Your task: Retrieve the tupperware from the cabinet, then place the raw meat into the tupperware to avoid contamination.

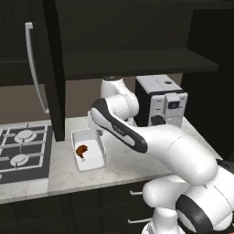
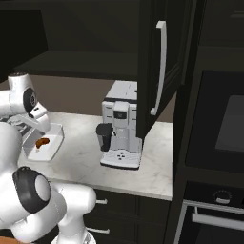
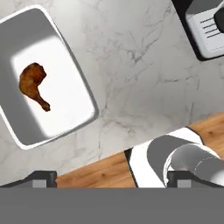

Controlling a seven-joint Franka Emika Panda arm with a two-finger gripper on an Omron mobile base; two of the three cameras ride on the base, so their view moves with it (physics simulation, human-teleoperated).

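Raw meat (image 3: 33, 85) lies in tupperware (image 3: 83, 92) on counter (image 3: 144, 78); fingers (image 3: 43, 178) wide open, empty.

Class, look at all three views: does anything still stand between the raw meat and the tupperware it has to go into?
Nothing does. The raw meat already lies inside the tupperware, which sits on the marble counter beside the stove.

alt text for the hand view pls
The raw meat lies inside the white tupperware on the marble counter, seen from above. The open gripper is beside the tupperware, holding nothing; the coffee machine sits at one corner.
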